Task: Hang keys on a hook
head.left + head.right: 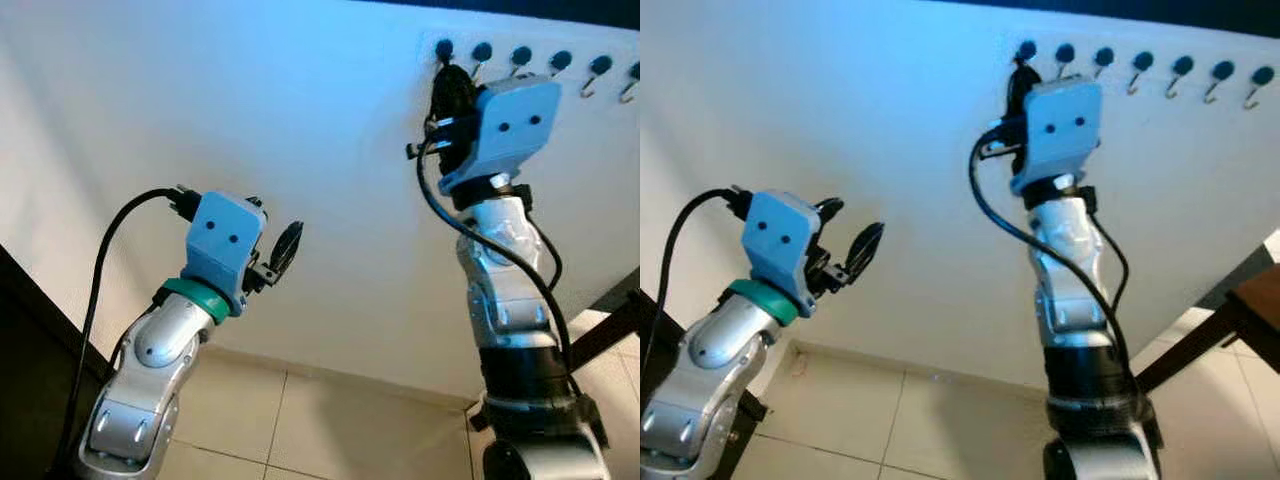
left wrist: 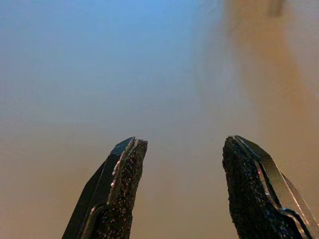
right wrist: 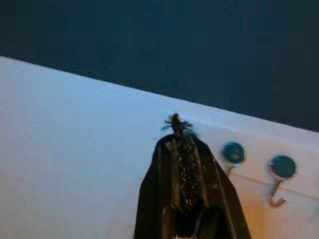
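Left gripper sits low and nearest the camera, fingers spread apart with nothing between them, just pointing at bare wall. Idle, no part in this step.

Right gripper is raised well beyond it, up at the row of hooks along the top of the wall. Fingers pressed together, and a small dark frayed tuft pokes out past the tips. Probably the cord or fob of the keys, but the wrist view is too soft to be sure, and no metal key is visible anywhere. So: clenched on something dark, most likely the keys.

Position: tips are right at the end hook, the one furthest to the gripper's left in the row. It's mostly hidden behind the fingers. The next two hooks sit just to the gripper's right and hang bare.

Progress, as a judgement: carry and reach are done, gripper is on target. Left to do: get the loop over the hook, let go, back away. Can't tell whether the loop has caught the hook yet, since the fingers block the contact point.

Risk: letting go before it's seated drops the keys to the tiled floor.
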Controlling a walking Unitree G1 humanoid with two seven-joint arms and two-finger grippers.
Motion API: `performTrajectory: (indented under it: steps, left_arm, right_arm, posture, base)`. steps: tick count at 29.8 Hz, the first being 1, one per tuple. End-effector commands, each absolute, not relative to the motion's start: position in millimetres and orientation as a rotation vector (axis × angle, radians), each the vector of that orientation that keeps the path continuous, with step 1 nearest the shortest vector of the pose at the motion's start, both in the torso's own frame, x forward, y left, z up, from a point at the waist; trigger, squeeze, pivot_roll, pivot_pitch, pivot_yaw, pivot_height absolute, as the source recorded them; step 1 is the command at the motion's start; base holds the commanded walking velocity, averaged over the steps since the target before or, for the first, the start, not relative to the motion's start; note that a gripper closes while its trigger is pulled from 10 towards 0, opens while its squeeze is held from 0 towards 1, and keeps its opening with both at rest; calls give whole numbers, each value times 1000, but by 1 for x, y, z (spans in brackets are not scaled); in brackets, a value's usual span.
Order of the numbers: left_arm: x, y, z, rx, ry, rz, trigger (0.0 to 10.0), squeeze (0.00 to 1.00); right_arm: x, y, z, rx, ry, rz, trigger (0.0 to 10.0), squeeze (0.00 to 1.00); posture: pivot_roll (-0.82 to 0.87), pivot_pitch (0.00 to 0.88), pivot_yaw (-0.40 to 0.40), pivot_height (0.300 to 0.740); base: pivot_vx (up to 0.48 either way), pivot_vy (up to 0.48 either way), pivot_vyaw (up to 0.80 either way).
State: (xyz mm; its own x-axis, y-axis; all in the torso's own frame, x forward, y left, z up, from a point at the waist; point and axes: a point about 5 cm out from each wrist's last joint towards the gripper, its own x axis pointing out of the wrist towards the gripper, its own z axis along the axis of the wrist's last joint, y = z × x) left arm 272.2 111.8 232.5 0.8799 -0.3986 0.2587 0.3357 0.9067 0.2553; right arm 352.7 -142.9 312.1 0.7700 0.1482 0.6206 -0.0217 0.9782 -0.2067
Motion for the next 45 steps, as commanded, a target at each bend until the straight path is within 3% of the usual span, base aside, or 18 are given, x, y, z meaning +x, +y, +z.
performTrajectory:
  steps: [1, 10, 23, 31, 36, 42, 45]
  left_arm:
    - [271, 113, 233, 199, -302, -392, 10000, 0]
    - [280, 125, 236, 176, -302, -292, 10000, 0]
    - [297, 108, 251, 116, -344, -260, 10000, 0]
    - [296, 115, 249, 119, -331, -218, 10000, 0]
    - [297, 119, 249, 131, -340, -188, 10000, 0]
    - [299, 124, 249, 142, -350, -141, 10000, 0]
    - [300, 125, 249, 135, -340, -124, 10000, 0]
  right_arm:
    - [357, -144, 305, -175, -646, 107, 10000, 0]
    - [352, -129, 289, -117, -603, 189, 10000, 0]
    - [350, -122, 285, -113, -597, 264, 10000, 0]
    - [348, -119, 283, -109, -589, 281, 10000, 0]
    - [348, -114, 284, -128, -598, 298, 10000, 0]
    - [344, -100, 286, -145, -617, 373, 10000, 0]
    - [330, -80, 283, -183, -635, 544, 10000, 0]
  posture:
    - [-25, 61, 66, 740]
    - [-23, 64, 66, 740]
    - [-36, 68, 60, 740]
    - [-32, 72, 60, 740]
    - [-30, 72, 59, 740]
    - [-26, 71, 53, 740]
    - [-31, 72, 55, 740]
  base:
    - [0, 0, 0]
    - [0, 0, -47]
    - [0, 0, -753]
    - [0, 0, -800]
    - [122, 0, 0]
    - [379, 0, 0]
    - [415, 0, 0]
